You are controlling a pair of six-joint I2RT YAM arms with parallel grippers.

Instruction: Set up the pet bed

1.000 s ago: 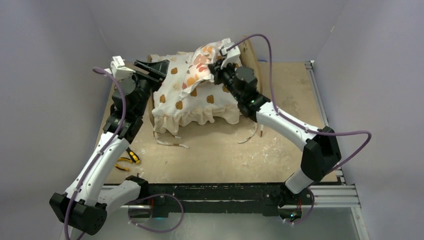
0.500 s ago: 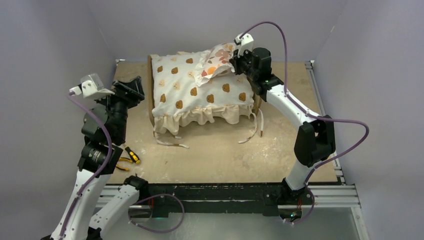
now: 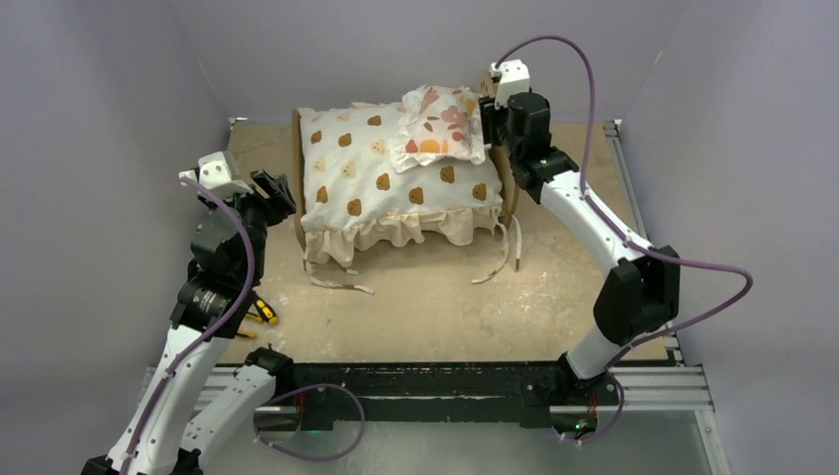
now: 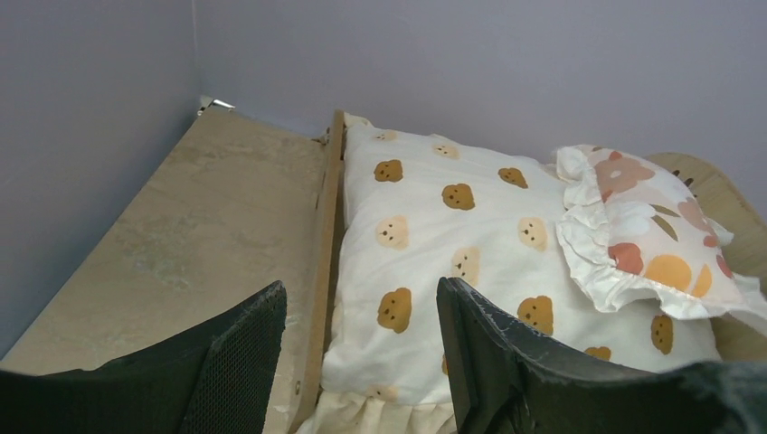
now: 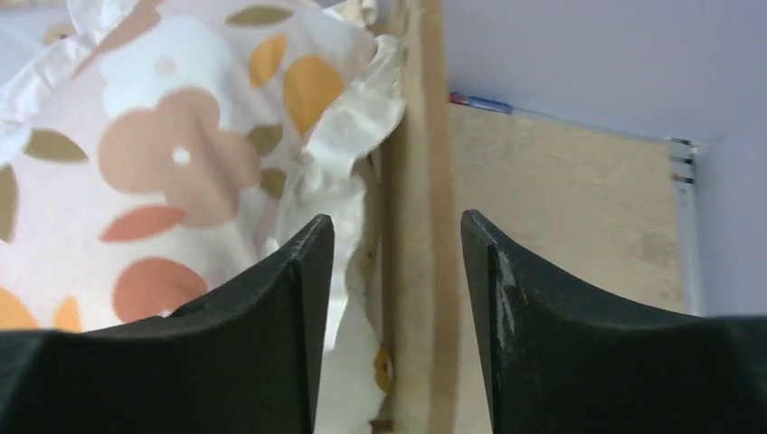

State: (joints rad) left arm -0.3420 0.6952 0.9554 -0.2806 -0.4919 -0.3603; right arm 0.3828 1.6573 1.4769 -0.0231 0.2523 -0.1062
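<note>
Both claws stand apart, empty: left claw [image 3: 277, 188] at the pet bed's [image 3: 298, 218] 9 o'clock, right claw [image 5: 396, 231] at its 2. Bed sits at the counter's [image 3: 425, 307] 12 o'clock, open board toward 6. Right wrist view alone shows the headboard [image 5: 418, 181] edge between its fingers [image 5: 271, 316].

Bear-print cushion [image 4: 452, 235]: cream, ruffled skirt, straight ahead of the left jaws, framed between them.
Floral pillow [image 5: 154, 154]: ruffled, atop the cushion's far end, ahead and left of the right jaws, its frill near their gap.
Fabric ties [image 3: 336, 280]: white strips on the table, between both jaws' sides.
Pliers [image 3: 259, 312]: yellow-and-black handles, behind the left jaws.
Table [image 3: 425, 307]: tan board, dusty white.
</note>
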